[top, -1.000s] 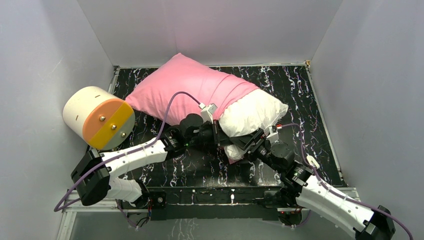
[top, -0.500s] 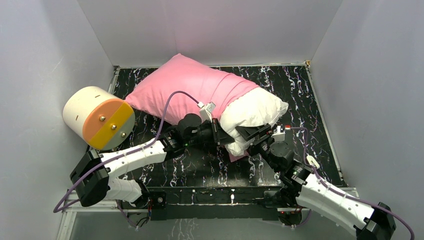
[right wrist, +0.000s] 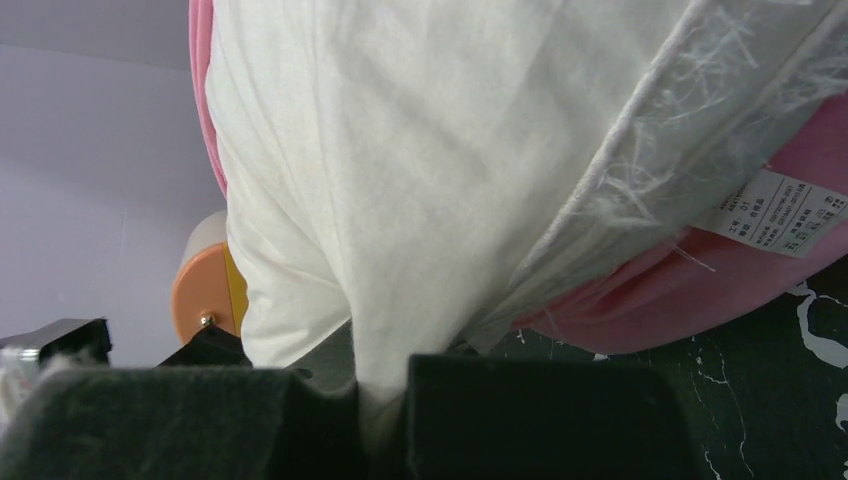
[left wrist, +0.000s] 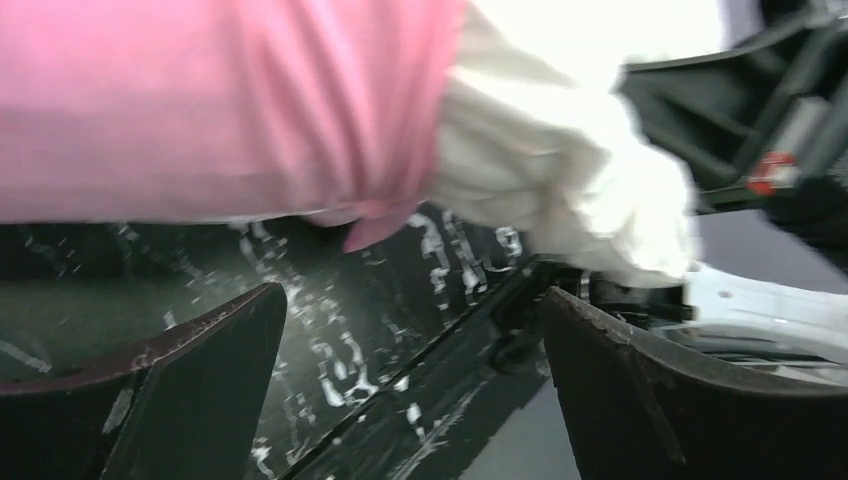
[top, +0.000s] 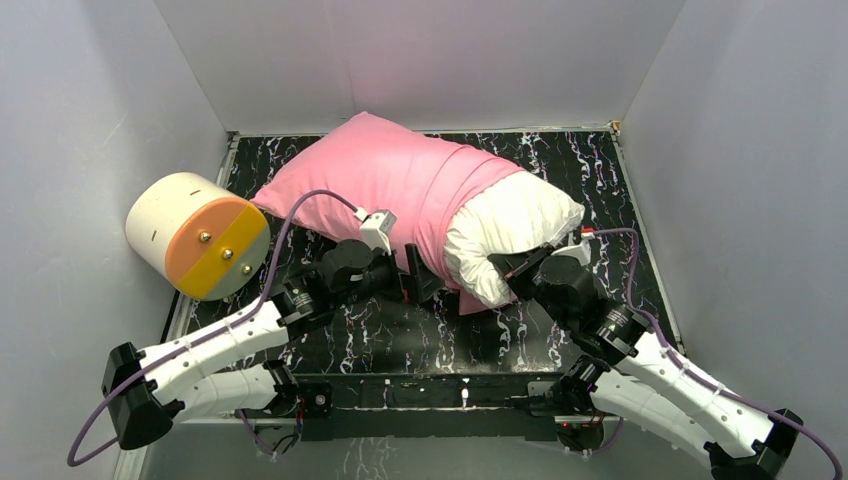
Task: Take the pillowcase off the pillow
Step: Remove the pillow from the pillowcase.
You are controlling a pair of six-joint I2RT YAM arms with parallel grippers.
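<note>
The pink pillowcase (top: 380,180) covers the left two thirds of the pillow (top: 515,230), whose white wrinkled end sticks out to the right. My right gripper (top: 512,268) is shut on a pinch of the white pillow fabric at that bare end's near side; in the right wrist view the pillow (right wrist: 400,150) runs down between the closed fingers (right wrist: 520,420). My left gripper (top: 415,282) stands open just before the pillowcase's hem, holding nothing. From the left wrist the pillowcase (left wrist: 200,100) and the pillow (left wrist: 560,170) lie beyond the spread fingers (left wrist: 180,390).
A cream cylinder with an orange-and-yellow face (top: 195,235) sits at the left wall. White walls close in the black marbled table (top: 600,170) on three sides. A printed label (right wrist: 780,215) hangs by the pink hem under the pillow.
My left gripper opened and drew back to the left, away from the pillowcase's hem. My right gripper moved up to the pillow's bare end and shut on its white fabric.
</note>
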